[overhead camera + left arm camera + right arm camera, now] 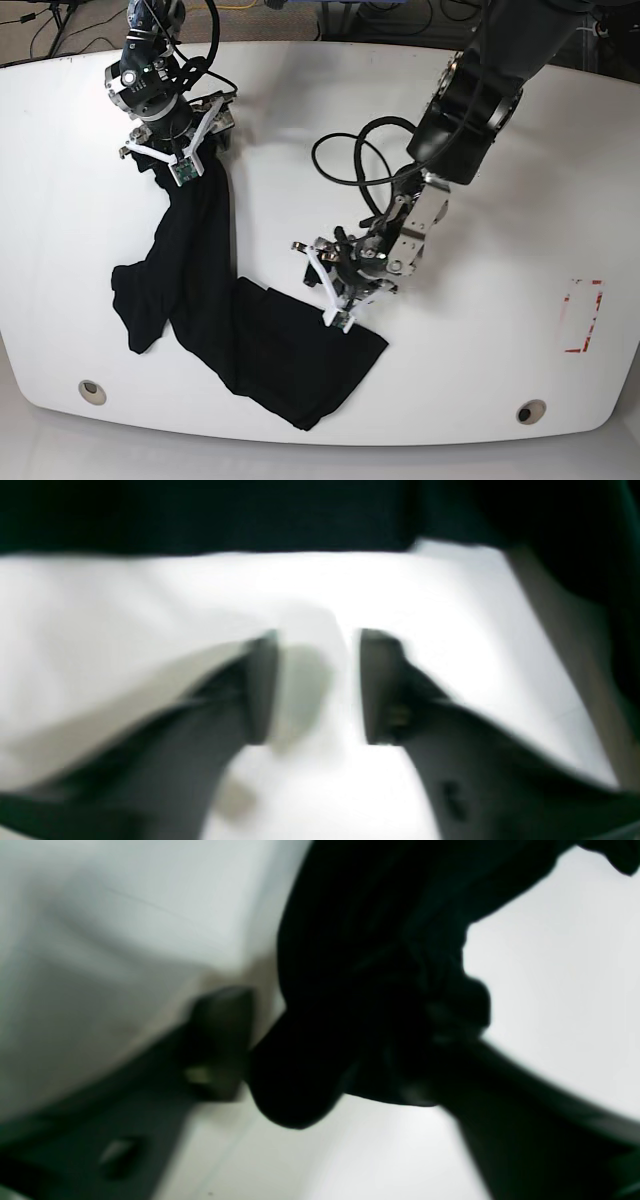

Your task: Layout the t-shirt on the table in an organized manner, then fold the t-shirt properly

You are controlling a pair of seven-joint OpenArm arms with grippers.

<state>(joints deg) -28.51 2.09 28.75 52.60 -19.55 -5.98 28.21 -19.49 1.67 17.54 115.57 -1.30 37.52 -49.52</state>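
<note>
My right pincer (pixel 170 150) hangs over the far corner of the tabletop (pixel 300 120) on the base view's left side, and the black t-shirt (pixel 240 330) lies on the tabletop beneath it; in my right wrist view a thick bunch of the dark cloth (pixel 370 1005) shows between the two fingers (pixel 220 1040), which stand fairly wide apart above it, and I am not holding the shirt by that gathered end. From there the t-shirt runs as a narrow twisted band toward the near edge, widening into a crumpled flat spread that lies on the tabletop close to the near edge, between the two round grommet holes (pixel 92 391), with one loose flap reaching out toward the side edge below my right pincer. My left pincer (pixel 345 285) sits low near the middle of the tabletop, just beside the far edge of that spread part of the shirt; in my left wrist view its two dark fingers (pixel 262 685) stand moderately apart with only bare white tabletop (pixel 320 780) between them and nothing gripped, the black cloth (pixel 200 515) lying just ahead of the tips. A looped black cable (pixel 350 160) trails behind that arm, and a red-and-white tape rectangle (pixel 583 316) marks the tabletop well apart, toward the opposite side edge
</note>
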